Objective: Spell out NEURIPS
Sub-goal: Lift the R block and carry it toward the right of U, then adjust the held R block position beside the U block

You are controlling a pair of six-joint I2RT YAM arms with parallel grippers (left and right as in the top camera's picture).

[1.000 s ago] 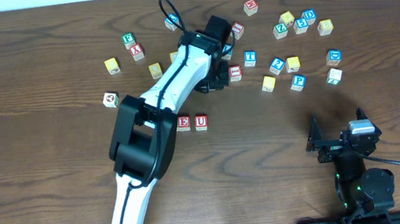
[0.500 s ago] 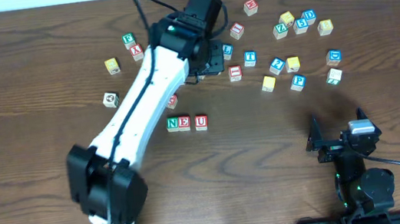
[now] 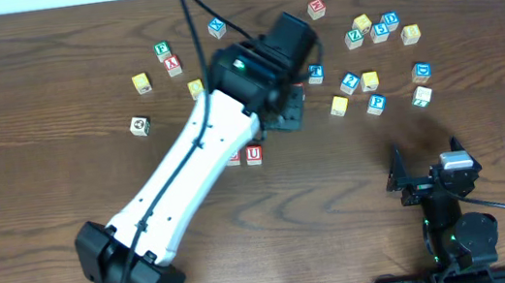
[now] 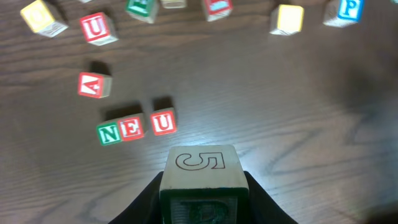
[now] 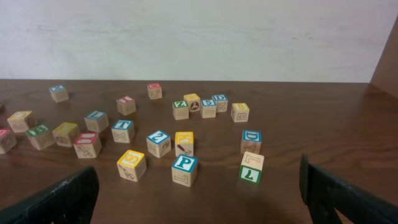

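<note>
In the left wrist view, the green N [image 4: 109,133], red E [image 4: 132,129] and red U [image 4: 163,122] cubes stand in a row. My left gripper [image 4: 200,190] is shut on a wooden cube [image 4: 200,167] just right of the U. The cube has an outlined 5 on top and a green letter face, partly hidden. In the overhead view the left gripper [image 3: 290,115] hangs behind the U [image 3: 253,154], and the arm hides the N. The blue P [image 5: 185,169] and a yellow-faced cube [image 5: 131,163] lie ahead of my open, empty right gripper [image 5: 199,208].
Loose cubes lie scattered across the back of the table [image 3: 38,219], among them a red A [image 4: 93,85], a second U [image 4: 96,27], a green L [image 5: 251,168] and a blue D [image 5: 251,140]. The right gripper [image 3: 430,175] sits at the front right.
My left arm has risen from the back cubes with a cube in its jaws. It now covers the N. The right arm has not moved.
</note>
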